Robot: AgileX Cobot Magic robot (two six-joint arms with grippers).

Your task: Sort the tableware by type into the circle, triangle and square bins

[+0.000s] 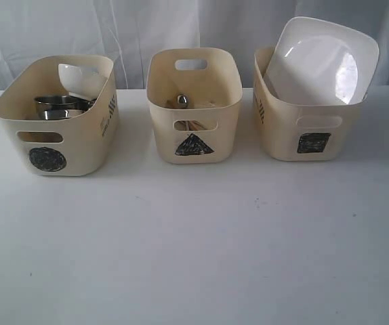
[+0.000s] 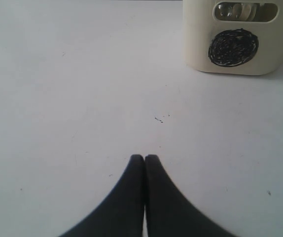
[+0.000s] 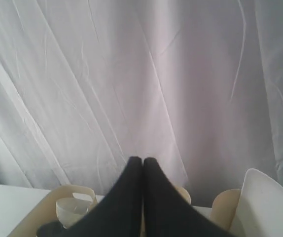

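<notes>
Left gripper (image 2: pixel 145 158) was noted nearly closed, circle bin (image 2: pixel 196 34) well apart. Right gripper (image 3: pixel 142 160) was closed, white square plate (image 3: pixel 267 205) beyond it.

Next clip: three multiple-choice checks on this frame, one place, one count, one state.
1. The white plate sits in: A the circle bin; B the triangle bin; C the square bin.
2. Bins on the table: A two; B three; C four.
3. The left gripper is: A wide open; B shut on a spoon; C nearly shut.
Key: 1 C, it leans in the bin marked with a black square. 2 B, the circle bin, the triangle bin and the square bin stand in a row. 3 C, its fingertips nearly meet.
</notes>
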